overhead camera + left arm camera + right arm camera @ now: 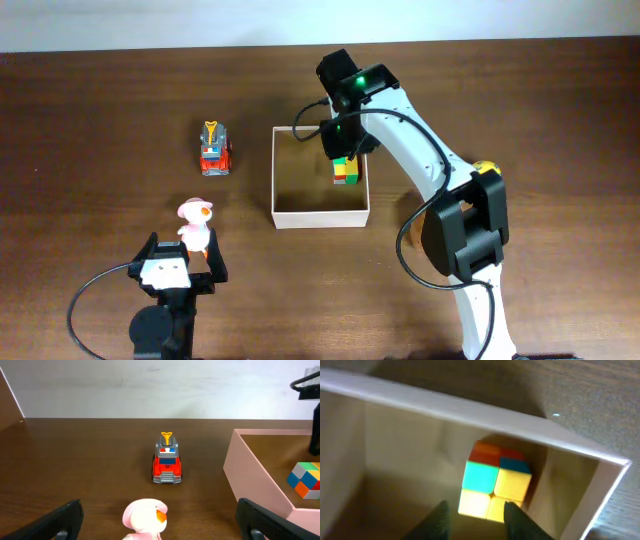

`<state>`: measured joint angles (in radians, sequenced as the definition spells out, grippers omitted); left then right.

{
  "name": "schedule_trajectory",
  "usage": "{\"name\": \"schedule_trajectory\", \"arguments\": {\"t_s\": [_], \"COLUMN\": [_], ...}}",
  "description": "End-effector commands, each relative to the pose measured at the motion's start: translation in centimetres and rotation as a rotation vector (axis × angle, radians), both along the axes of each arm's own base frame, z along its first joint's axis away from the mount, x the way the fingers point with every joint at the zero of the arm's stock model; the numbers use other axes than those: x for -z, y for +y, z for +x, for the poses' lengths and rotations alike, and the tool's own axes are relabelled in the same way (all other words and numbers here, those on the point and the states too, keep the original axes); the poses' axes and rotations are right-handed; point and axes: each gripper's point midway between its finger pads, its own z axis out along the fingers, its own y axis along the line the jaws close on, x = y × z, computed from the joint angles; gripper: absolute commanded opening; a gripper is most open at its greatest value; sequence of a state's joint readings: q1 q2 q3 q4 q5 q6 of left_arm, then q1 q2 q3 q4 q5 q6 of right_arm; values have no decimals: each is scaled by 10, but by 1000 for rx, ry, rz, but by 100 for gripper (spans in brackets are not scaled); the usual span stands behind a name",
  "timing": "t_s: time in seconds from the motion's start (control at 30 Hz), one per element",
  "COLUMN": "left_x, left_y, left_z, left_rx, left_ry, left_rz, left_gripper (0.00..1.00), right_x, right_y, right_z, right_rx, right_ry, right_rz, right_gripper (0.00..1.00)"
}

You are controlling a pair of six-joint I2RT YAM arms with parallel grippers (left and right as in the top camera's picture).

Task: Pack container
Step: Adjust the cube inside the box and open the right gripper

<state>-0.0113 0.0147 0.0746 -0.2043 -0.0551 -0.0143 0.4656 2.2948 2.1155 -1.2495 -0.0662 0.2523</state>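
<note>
The container [320, 217] stands mid-table, a square shallow box with white walls and a tan floor. A multicoloured cube [346, 170] lies in its far right corner. My right gripper [345, 148] hovers over that corner. In the right wrist view its fingers [512, 516] stand partly open just short of the cube [495, 485], with nothing between them. My left gripper [160, 522] is wide open at the near left. A pink-and-white duck toy [145, 516] lies on the table below and beyond its fingers. A red toy truck [167, 464] sits beyond the duck.
The truck [215, 150] is left of the container, and the duck [195, 222] is nearer the front. The container's near wall [250, 470] rises to the right of my left gripper. Dark wooden tabletop [100, 120] surrounds everything.
</note>
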Motion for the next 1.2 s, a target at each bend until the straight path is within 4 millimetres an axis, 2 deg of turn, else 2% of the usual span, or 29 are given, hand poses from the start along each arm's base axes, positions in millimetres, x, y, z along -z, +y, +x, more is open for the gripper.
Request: {"name": "schedule_trajectory", "arguments": {"t_s": [0.0, 0.3, 0.73, 0.8, 0.87, 0.97, 1.17], "left_x": [3, 3, 3, 3, 3, 3, 3], "left_y": [-1, -1, -1, -1, -1, -1, -1], "left_z": [0, 0, 0, 0, 0, 0, 0], "left_rx": [11, 11, 11, 11, 11, 11, 11], "left_ry": [1, 2, 2, 2, 2, 1, 2], "left_rz": [17, 17, 17, 17, 17, 17, 17], "left_gripper": [99, 99, 99, 99, 99, 99, 99], "right_x": [-7, -5, -1, 0, 0, 6, 38], "right_y": [8, -6, 9, 9, 11, 11, 2], "right_z": [-8, -40, -48, -47, -44, -44, -59], "right_rx": [-32, -85, -158, -160, -160, -160, -160], "right_ry": [12, 137, 130, 122, 110, 111, 174], "right_rz": [6, -52, -66, -70, -67, -67, -97], "right_gripper": [29, 29, 24, 18, 18, 17, 17]}}
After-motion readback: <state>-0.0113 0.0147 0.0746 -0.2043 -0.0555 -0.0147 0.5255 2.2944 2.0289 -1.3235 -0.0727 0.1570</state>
